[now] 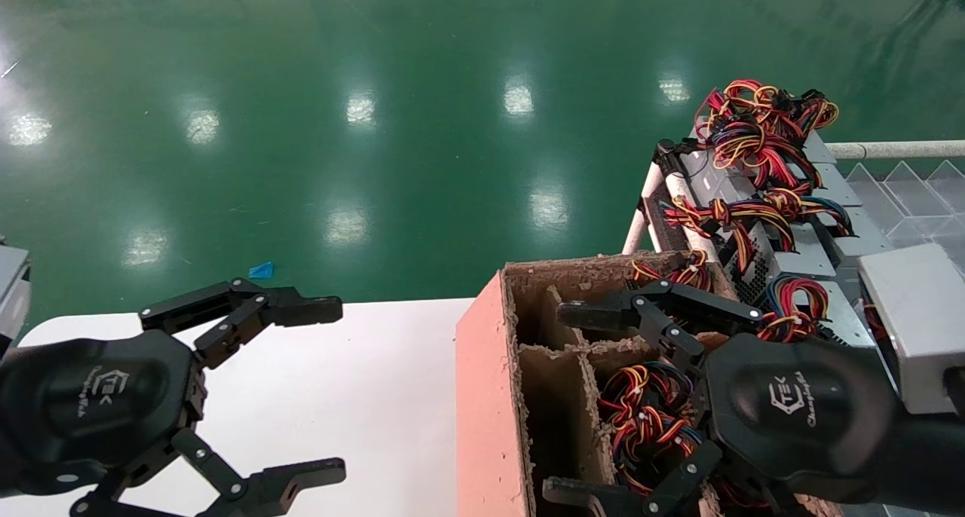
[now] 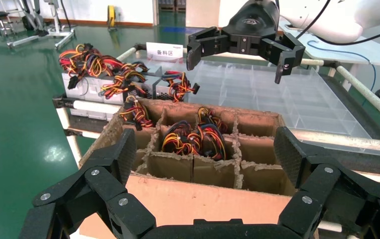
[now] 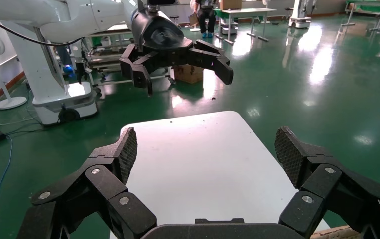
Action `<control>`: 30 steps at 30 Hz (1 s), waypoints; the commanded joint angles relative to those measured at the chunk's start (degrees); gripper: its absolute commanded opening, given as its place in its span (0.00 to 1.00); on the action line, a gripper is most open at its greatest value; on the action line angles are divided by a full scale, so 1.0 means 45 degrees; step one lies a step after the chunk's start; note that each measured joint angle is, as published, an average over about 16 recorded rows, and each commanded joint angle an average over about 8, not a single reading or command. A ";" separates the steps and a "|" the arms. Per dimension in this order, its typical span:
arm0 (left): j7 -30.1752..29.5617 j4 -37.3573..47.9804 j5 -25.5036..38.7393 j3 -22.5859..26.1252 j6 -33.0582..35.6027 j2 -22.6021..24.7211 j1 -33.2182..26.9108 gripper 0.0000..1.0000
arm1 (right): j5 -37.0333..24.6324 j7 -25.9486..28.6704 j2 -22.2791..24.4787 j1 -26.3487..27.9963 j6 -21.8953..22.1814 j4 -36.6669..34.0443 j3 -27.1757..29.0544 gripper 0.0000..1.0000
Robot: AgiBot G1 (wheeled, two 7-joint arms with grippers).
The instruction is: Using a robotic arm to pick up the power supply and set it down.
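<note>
1. The white tabletop point(image 1: 362, 381) is bare, with a brown cardboard divider box point(image 1: 490, 396) at its right edge.
2. The right gripper point(image 1: 573, 404) hovers over the box — fingers spread, holding nothing.
3. The left gripper point(image 1: 324, 389) hangs over the tabletop's left part, likewise spread wide.
4. A power supply point(image 1: 648, 419) sits in a box compartment — wire bundle up, under the right gripper.

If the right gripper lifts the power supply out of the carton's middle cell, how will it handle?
The power supply shows mostly a tied wire bundle, likely floppy and apt to snag the divided carton. Its body is hidden. The right gripper hangs open above it.
</note>
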 commanded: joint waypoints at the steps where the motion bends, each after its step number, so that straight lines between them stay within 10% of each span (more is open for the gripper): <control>1: 0.0000 0.0000 0.0000 0.0000 0.0000 0.0000 0.0000 1.00 | 0.0010 -0.0004 0.0008 -0.0002 0.0008 -0.0002 -0.0004 1.00; 30: 0.0000 0.0000 0.0003 0.0000 0.0000 0.0000 0.0000 1.00 | 0.0053 -0.0028 0.0038 -0.0016 0.0043 -0.0017 -0.0025 1.00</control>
